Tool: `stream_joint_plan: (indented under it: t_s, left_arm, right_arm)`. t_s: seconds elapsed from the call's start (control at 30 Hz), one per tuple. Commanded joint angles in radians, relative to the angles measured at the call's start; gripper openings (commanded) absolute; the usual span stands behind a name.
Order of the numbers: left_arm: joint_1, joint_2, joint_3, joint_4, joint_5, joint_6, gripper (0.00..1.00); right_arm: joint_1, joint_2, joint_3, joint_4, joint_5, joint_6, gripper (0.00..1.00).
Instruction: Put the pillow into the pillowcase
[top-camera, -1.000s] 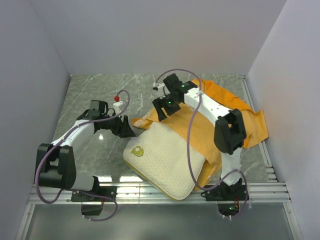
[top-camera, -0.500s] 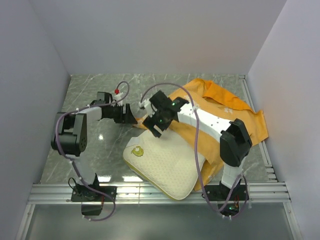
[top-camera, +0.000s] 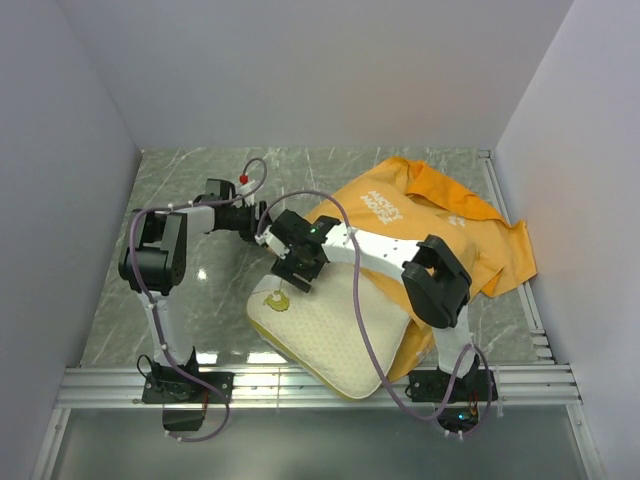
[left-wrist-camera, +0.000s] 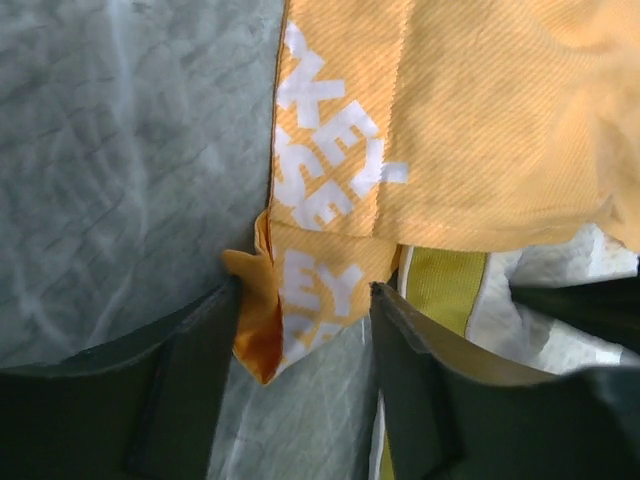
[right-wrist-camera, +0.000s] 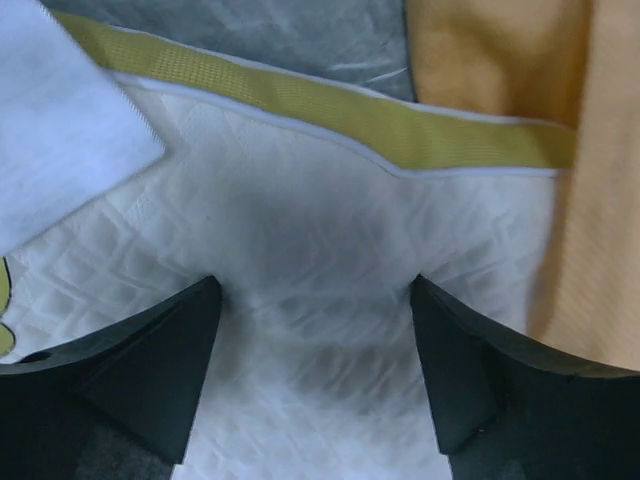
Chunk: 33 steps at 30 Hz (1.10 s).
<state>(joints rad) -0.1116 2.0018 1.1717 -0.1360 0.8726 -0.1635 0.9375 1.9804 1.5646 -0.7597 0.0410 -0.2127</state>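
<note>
left pincer (top-camera: 261, 224) and right pincer (top-camera: 285, 275) meet at the pillow's (top-camera: 335, 330) far corner, pillow mostly bare. left wrist: jaws parted astride the pillowcase (top-camera: 440, 225) corner (not pinched). right wrist: jaws wide over quilting. nearly all stuffing remains.

1. On the pillowcase (top-camera: 440, 215), toward its left edge in the top view, white block lettering (top-camera: 381, 204) stands in two lines: "MICKEY MOUSE", small but legible.
2. The left wrist view shows other lettering (left-wrist-camera: 330, 160) on the pillowcase in fragments only: "KEY" above "SE".
3. The folded corner (left-wrist-camera: 300, 300) of the pillowcase, below those fragments, bears further white letters, partly hidden: "KEY" at best.
4. The pillow (top-camera: 320, 330), at the pillowcase's near-left edge, carries a yellow-green emblem (top-camera: 277, 300), too small to read.
</note>
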Motion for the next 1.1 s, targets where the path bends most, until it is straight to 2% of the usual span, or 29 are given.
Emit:
stream_joint_plan:
  t_s: [0.0,0.07,0.1,0.17,0.2,0.33,0.37,0.47,0.6,0.77,0.87,1.03,1.07]
  left_arm:
    - [-0.031,0.058,0.017,-0.022,-0.003,-0.001,0.6]
    - [-0.037,0.084,0.04,-0.059,-0.007,0.01,0.49]
    - [-0.039,0.094,0.052,-0.076,-0.001,0.018,0.32]
    - [-0.039,0.103,0.084,-0.126,0.025,0.054,0.1]
    - [-0.037,0.095,0.092,-0.173,0.025,0.067,0.0]
    - [-0.011,-0.018,0.06,-0.266,0.045,0.113,0.0]
    - [-0.008,-0.073,0.054,-0.296,0.046,0.142,0.0]
    - [0.012,-0.164,0.04,-0.408,0.045,0.219,0.0]
    - [0.064,-0.235,0.059,-0.565,0.072,0.289,0.0]
    - [0.188,-0.279,0.097,-0.718,0.022,0.409,0.0]
    - [0.243,-0.253,0.071,-0.751,-0.013,0.455,0.0]
    - [0.26,-0.229,-0.03,-0.66,-0.064,0.461,0.0]
    - [0.26,-0.21,-0.043,-0.653,-0.06,0.466,0.0]
  right_arm:
    - [-0.029,0.035,-0.043,-0.061,-0.117,0.035,0.7]
    - [-0.057,0.025,-0.063,-0.053,-0.164,0.039,0.5]
    - [-0.066,0.017,-0.069,-0.052,-0.17,0.041,0.26]
    - [-0.094,-0.027,-0.063,-0.046,-0.155,0.048,0.0]
    - [-0.101,-0.05,-0.055,-0.04,-0.141,0.053,0.0]
    - [-0.121,-0.196,-0.064,0.025,0.052,0.078,0.0]
    - [-0.118,-0.24,-0.074,0.048,0.163,0.072,0.0]
    - [-0.12,-0.29,-0.087,0.082,0.343,0.041,0.0]
    - [-0.117,-0.318,-0.129,0.125,0.483,-0.008,0.0]
    - [-0.117,-0.273,-0.225,0.206,0.522,-0.014,0.0]
    - [-0.117,-0.203,-0.209,0.269,0.531,-0.014,0.0]
    - [-0.091,-0.098,-0.025,0.211,0.351,0.015,0.0]
    - [-0.079,-0.085,0.032,0.168,0.245,0.018,0.0]
